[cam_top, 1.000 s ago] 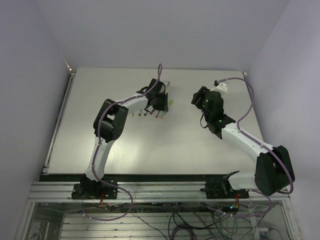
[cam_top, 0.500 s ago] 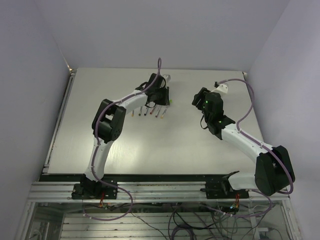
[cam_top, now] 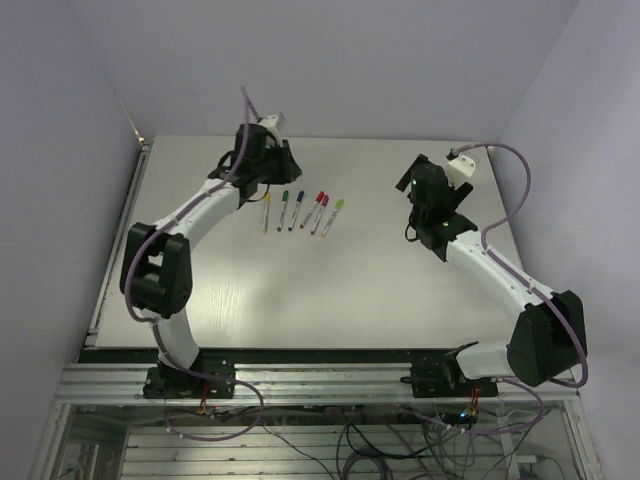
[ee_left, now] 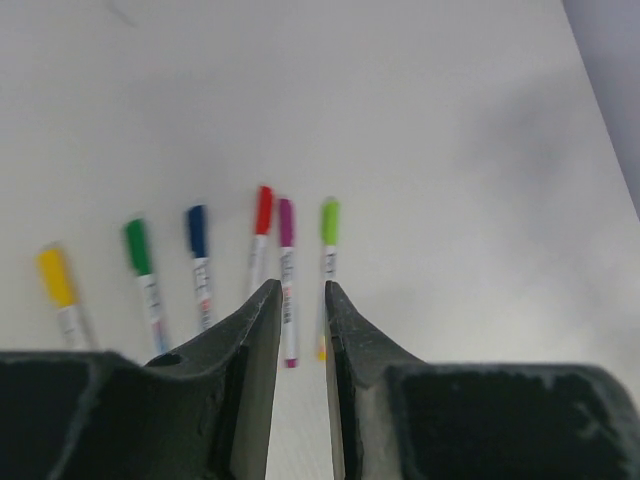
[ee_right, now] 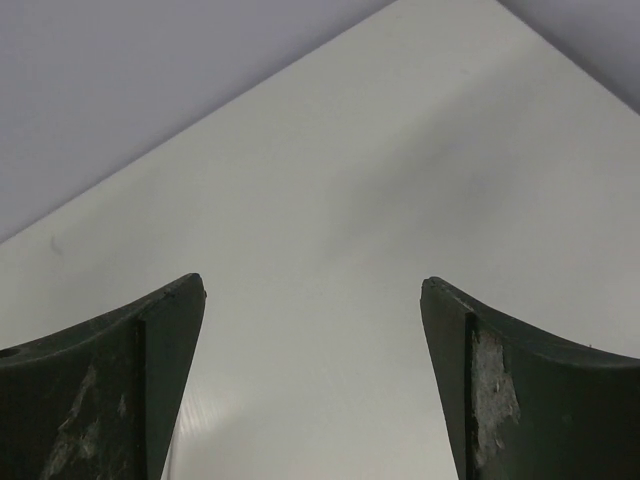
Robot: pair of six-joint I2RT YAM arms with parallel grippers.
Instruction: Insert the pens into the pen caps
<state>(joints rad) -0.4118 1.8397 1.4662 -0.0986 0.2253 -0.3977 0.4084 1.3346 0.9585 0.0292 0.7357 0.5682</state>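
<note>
My left end effector, barely cracked open and holding nothing, is the nearer one to the pens, lying side by side on the worktop just ahead, barrels running lengthwise toward me, while my right end effector hangs wide open, empty.

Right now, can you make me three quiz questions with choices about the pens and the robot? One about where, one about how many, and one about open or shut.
1. Where are the pens?
A. side by side in a row on the table
B. standing upright in a cup
C. stacked in a pile

2. How many coloured caps show?
A. three
B. six
C. ten

3. The right end effector is:
A. shut on a pen
B. shut and empty
C. wide open and empty

Answers:
1 A, they lie flat next to each other on the tabletop.
2 B, the left wrist view shows yellow, green, blue, red, purple and light green.
3 C, its jaws stand far apart with only bare table between them.
</note>
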